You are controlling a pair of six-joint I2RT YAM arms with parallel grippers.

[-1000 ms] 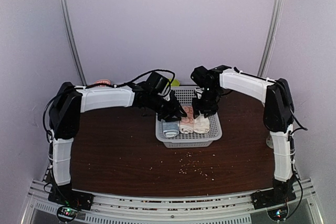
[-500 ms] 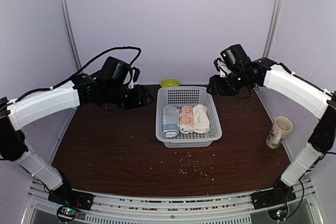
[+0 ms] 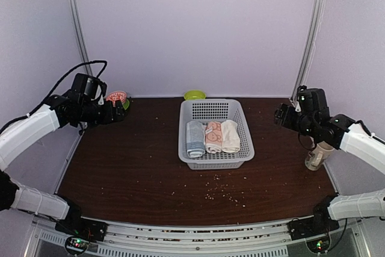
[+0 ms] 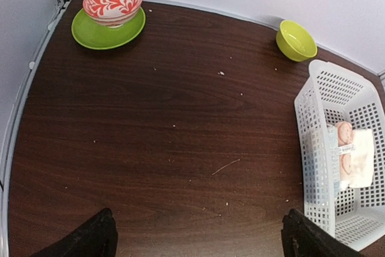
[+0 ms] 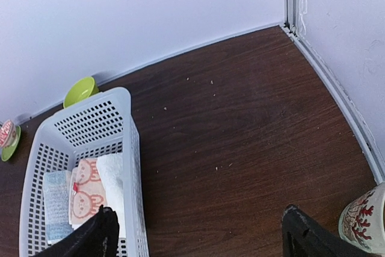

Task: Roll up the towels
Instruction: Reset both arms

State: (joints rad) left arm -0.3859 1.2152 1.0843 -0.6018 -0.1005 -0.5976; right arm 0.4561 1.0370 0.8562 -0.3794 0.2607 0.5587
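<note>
Softly rolled towels [image 3: 230, 136]; perforated plastic basket [image 3: 210, 111]

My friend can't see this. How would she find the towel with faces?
Find the white basket in the middle of the brown table. Three rolled towels lie inside. The face towel is the middle one, cream with orange-pink faces, between a grey-blue towel and a white towel.

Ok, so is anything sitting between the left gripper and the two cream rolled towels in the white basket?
Nothing on the dark wooden tabletop. But the side wall of the white perforated plastic basket faces the left gripper, and the grey-blue rolled towel lies just inside it, ahead of the cartoon-face cream towel and the plain cream towel.
</note>
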